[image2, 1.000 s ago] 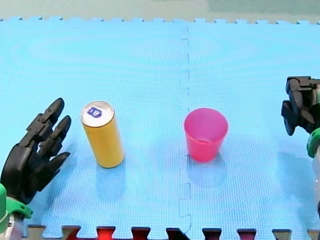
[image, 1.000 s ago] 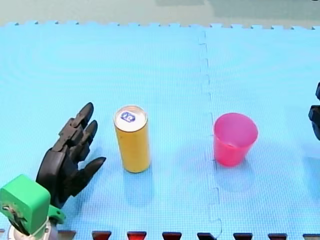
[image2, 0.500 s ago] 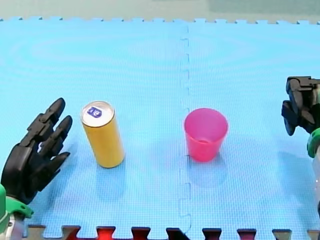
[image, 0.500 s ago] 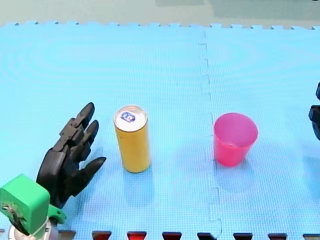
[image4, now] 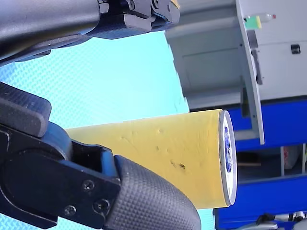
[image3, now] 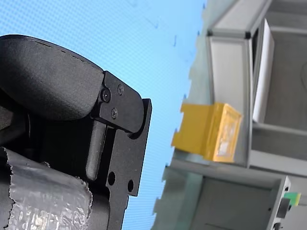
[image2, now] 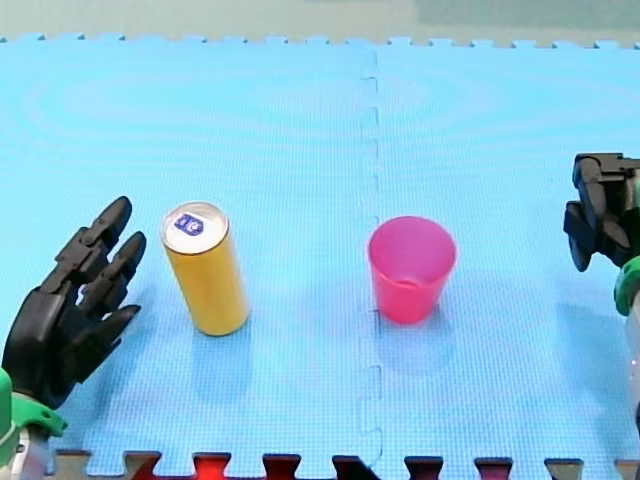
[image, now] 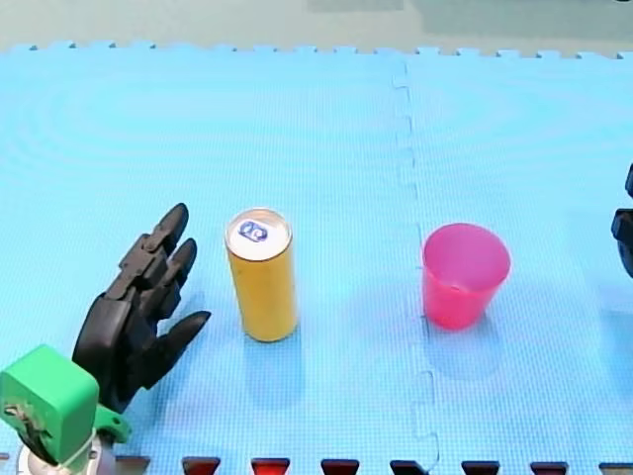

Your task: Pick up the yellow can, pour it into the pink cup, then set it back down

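Yellow can (image: 261,277) upright beside left robot hand (image: 138,312), apparently apart.

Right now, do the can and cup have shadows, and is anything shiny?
First head view: the yellow can and pink cup each drop a soft, pale shadow on the blue mat, toward its near edge; the can's top looks bright. Second wrist view: the can's side shows small dents, no glare.
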Controlling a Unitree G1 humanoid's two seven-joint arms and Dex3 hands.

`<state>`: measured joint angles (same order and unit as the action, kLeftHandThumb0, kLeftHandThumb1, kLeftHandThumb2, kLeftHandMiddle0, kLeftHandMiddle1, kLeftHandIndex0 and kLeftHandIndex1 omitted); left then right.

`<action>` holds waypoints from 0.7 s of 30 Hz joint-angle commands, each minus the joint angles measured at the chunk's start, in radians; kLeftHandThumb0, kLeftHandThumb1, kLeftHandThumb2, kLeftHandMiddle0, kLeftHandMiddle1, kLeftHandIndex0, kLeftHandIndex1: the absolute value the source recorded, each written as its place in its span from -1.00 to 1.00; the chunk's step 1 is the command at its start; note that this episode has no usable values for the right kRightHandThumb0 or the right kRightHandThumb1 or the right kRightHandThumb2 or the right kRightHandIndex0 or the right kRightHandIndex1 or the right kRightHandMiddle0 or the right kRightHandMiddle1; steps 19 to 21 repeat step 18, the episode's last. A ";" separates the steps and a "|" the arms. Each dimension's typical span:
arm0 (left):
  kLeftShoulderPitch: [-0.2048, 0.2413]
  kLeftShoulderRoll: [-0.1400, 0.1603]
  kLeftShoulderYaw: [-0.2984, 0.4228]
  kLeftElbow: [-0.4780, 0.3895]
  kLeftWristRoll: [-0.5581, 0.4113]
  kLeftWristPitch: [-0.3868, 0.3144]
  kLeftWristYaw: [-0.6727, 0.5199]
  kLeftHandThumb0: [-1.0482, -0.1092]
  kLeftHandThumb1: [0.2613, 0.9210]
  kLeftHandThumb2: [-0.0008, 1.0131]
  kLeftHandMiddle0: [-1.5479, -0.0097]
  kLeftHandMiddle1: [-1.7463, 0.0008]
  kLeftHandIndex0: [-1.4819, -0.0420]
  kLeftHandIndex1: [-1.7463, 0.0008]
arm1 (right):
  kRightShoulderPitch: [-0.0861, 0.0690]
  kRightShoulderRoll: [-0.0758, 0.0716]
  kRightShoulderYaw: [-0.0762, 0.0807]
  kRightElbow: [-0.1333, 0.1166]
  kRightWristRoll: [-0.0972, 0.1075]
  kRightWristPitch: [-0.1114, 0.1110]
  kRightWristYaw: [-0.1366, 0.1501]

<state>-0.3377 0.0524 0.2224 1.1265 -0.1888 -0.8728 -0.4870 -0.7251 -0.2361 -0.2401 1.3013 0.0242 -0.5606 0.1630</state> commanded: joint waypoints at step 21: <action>-0.002 0.003 0.002 -0.005 -0.002 -0.002 -0.003 -1.00 1.00 -0.90 0.73 0.99 0.82 1.00 | -0.003 -0.003 -0.002 0.001 0.000 0.002 -0.003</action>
